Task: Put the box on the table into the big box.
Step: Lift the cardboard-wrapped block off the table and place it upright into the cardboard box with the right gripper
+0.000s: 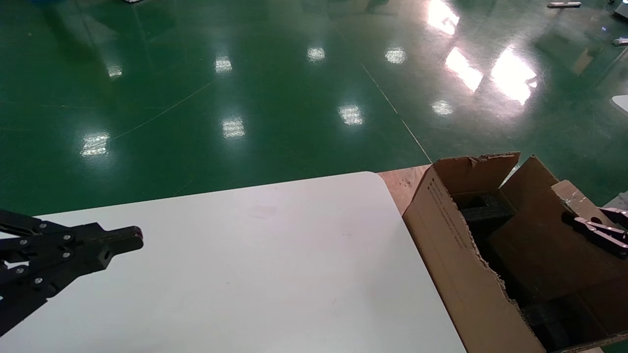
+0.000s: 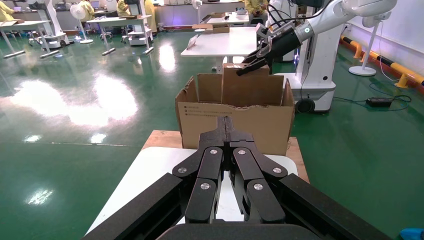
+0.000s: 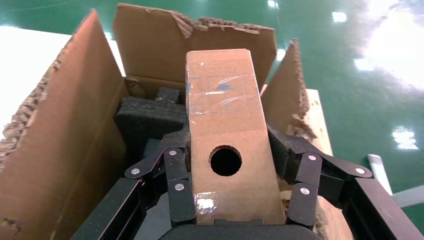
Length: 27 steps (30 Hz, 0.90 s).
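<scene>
The box (image 3: 225, 125), small, light brown and with a round hole, is down inside the big box (image 3: 60, 150), above its black foam blocks (image 3: 150, 112). My right gripper (image 3: 229, 142) is shut on it from both sides. In the head view the box (image 1: 544, 250) shows inside the torn carton (image 1: 451, 255), right of the table (image 1: 274, 264), with my right gripper (image 1: 591, 230) over it. The left wrist view shows the box (image 2: 252, 85) standing in the carton (image 2: 200, 125). My left gripper (image 1: 132, 238) hangs shut and holding nothing over the table's left side.
The carton stands on a wooden pallet (image 1: 405, 184) past the table's rounded corner. Its upright flaps (image 1: 473, 171) have ragged edges. Green glossy floor (image 1: 245, 98) lies beyond the table.
</scene>
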Tool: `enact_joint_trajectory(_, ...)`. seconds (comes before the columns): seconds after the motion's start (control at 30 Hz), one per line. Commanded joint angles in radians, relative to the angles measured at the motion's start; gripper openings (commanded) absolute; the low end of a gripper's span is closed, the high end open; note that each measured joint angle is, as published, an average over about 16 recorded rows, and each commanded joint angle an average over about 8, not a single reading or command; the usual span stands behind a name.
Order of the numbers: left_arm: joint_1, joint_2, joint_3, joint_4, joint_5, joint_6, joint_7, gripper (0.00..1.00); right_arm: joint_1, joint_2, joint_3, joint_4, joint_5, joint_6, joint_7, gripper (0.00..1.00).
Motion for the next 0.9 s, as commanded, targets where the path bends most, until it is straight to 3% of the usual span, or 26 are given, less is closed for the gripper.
enact_joint_trajectory(0.03,0.0,0.0,0.0,0.0,0.0,0.0,0.0,0.0,0.006,-0.007,-0.001,-0.026,-0.001,-0.003,-0.009,0.0)
enact_joint_trajectory(0.43,0.0,0.0,0.001,0.0,-0.001,0.0,0.0,0.0,0.102,-0.043,-0.055,-0.169,-0.025,-0.006,-0.059,0.0)
enact_joint_trajectory(0.9,0.0,-0.001,0.002,0.0,-0.001,-0.001,0.001,0.0,0.23,-0.16,-0.085,-0.39,-0.062,-0.016,-0.113,0.0)
